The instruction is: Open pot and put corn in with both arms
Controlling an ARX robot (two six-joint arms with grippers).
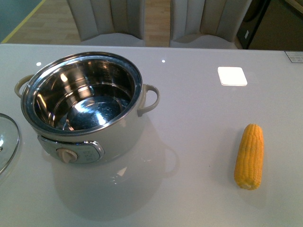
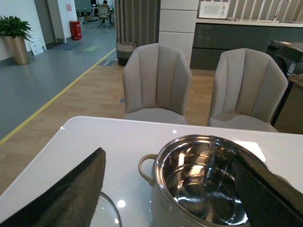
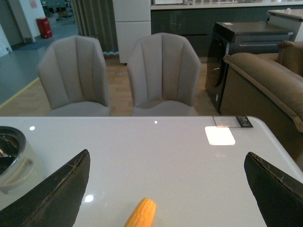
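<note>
The cream-white pot [image 1: 124, 133] stands open at the left of the table, its steel inside empty, dial panel facing me. The yellow corn [image 1: 249, 156] lies on the table at the right, well apart from the pot. Neither arm shows in the front view. In the left wrist view my left gripper [image 2: 169, 155] is open and empty, raised near the pot [image 2: 158, 205]. In the right wrist view my right gripper [image 3: 166, 154] is open and empty above the table, with the corn's tip [image 3: 140, 215] below it and the pot's edge [image 3: 19, 165] off to one side.
The glass lid [image 1: 7, 142] lies flat on the table to the left of the pot; it also shows in the left wrist view [image 2: 108, 213]. The white table [image 1: 189, 118] has a bright square patch [image 1: 232, 75]. Two beige chairs [image 1: 106, 19] stand behind it.
</note>
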